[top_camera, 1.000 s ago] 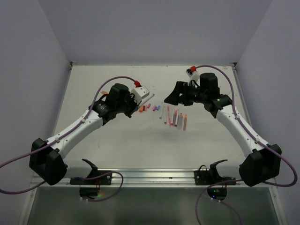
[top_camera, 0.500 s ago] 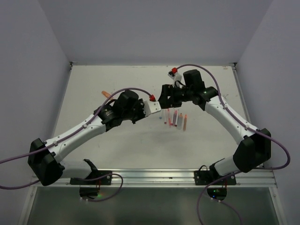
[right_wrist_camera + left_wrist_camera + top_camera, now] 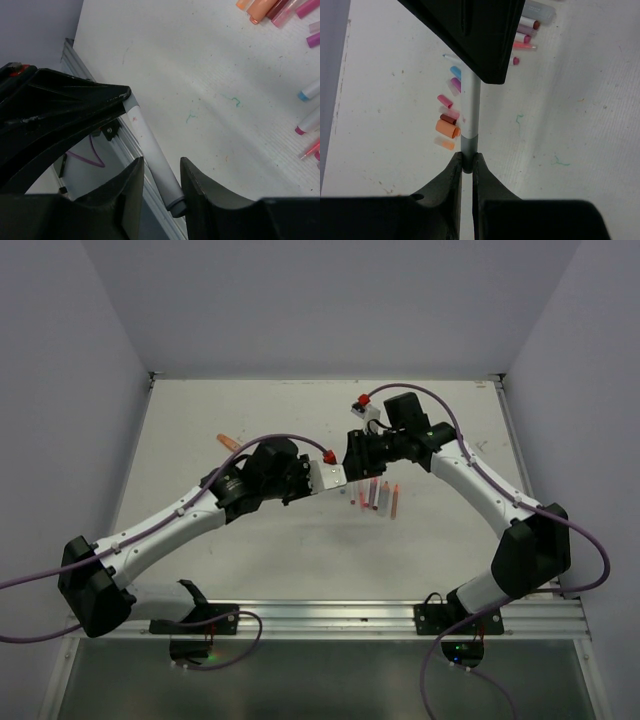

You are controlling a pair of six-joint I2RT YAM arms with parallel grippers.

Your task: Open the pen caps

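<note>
Left gripper (image 3: pixel 466 164): jaws pinched shut on a pale-barrelled pen (image 3: pixel 470 112), gripping its grey end section.

Right gripper (image 3: pixel 161 172): fingers straddle the pen's opposite end. A sliver of gap seems to show on each side; not clamped; still closing or not, cannot tell.

Pen hangs in the air above the table (image 3: pixel 280 410), bridging the two wrists near mid-table. Its long axis runs straight from one gripper to the other, roughly left-right in the overhead view. No coloured cap shows on it, and which end carries the cap is unclear.

Judgement: the pull has to go along that axis, grippers parting in line. Sideways drift would likely cock the barrel in the left pinch.

Loose caps (image 3: pixel 447 129) lie clustered on the table beneath the held pen. The other pens (image 3: pixel 378 495) lie in a row just near of the right wrist.
</note>
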